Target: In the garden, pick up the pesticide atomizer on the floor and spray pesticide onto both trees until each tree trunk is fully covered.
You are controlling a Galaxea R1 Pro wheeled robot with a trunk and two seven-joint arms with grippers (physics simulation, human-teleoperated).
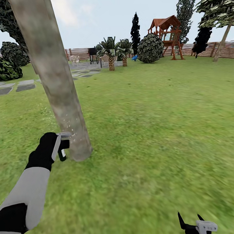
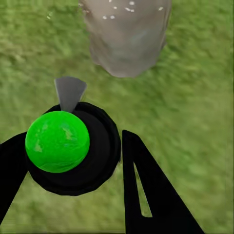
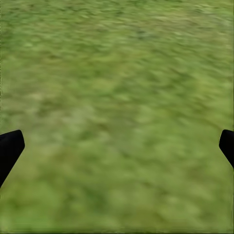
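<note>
On the grass (image 1: 148, 136), the pesticide atomizer (image 2: 73, 151) is pinched by the left gripper (image 1: 63, 146) beside the tree trunk (image 1: 57, 82); the right gripper (image 1: 191, 222) is spread wide.

claw (image 2: 73, 161) gripping green-capped atomizer (image 2: 57, 141), tree trunk (image 2: 127, 36) near

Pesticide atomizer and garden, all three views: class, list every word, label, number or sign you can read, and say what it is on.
None can be read.
The pesticide atomizer, held between the left gripper's fingers, shows no legible label.
The tree trunk carries white flecks, not writing.
</note>
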